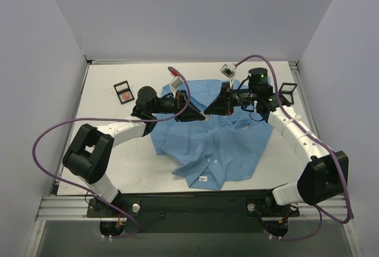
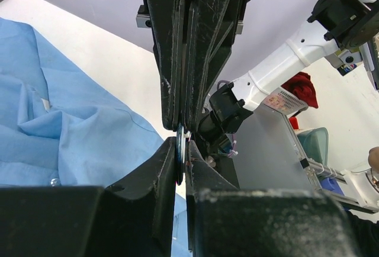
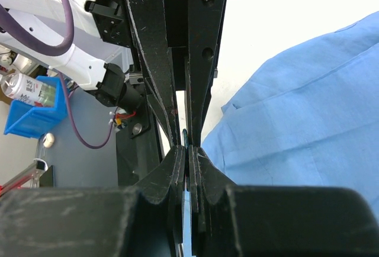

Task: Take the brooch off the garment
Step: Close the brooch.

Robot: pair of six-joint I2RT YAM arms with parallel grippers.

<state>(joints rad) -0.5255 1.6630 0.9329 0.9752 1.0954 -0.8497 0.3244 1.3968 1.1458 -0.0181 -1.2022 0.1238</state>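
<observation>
Bright, even overhead light fills the top view; the pale tabletop (image 1: pixel 139 168) glares slightly, and shadows on it are soft and short. In both wrist views the near black jaws sit dark and blurred along the bottom edge, while the garment (image 3: pixel 308 91) beyond stays sharp and evenly lit.

Right hand (image 3: pixel 187 155) tight on brooch (image 3: pixel 185 135).
</observation>
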